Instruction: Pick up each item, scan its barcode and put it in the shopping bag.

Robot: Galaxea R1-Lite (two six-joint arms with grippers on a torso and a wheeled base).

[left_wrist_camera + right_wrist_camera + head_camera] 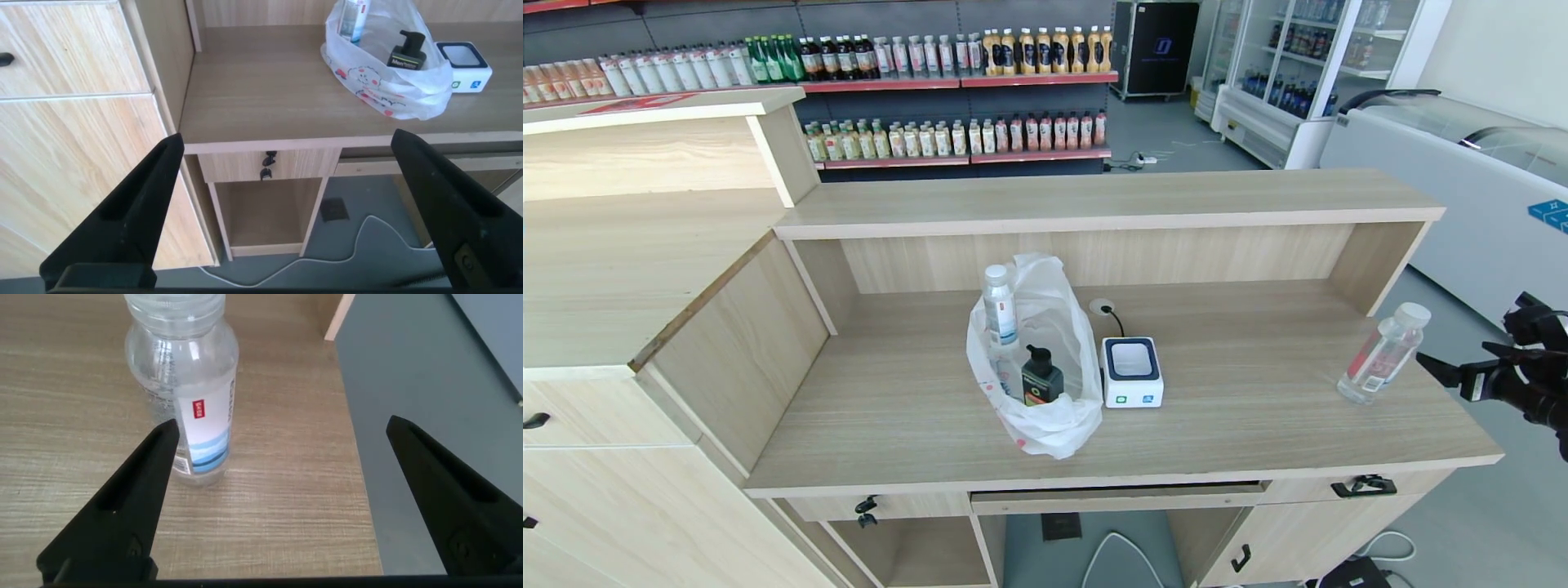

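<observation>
A clear water bottle (pixel 1383 353) with a white cap and red-and-blue label stands upright near the counter's right end. My right gripper (pixel 1445 363) hovers open just off that edge, right of the bottle. In the right wrist view the bottle (pixel 184 392) stands ahead of the open gripper (pixel 278 506), close to one finger and not between the two. The white shopping bag (pixel 1033 367) at mid-counter holds a clear bottle (pixel 999 306) and a black pump bottle (pixel 1041 377). A white barcode scanner (pixel 1131 371) sits right beside the bag. My left gripper (pixel 286 220) is open and empty, held high before the counter's front left.
The wooden counter (pixel 1217 425) has a raised back ledge and a cable hole (pixel 1102 307) behind the scanner. Drawers with black handles (pixel 1364 487) run under its front edge. A taller cabinet (pixel 73 122) stands at the left. Shelves of drinks and freezers fill the room behind.
</observation>
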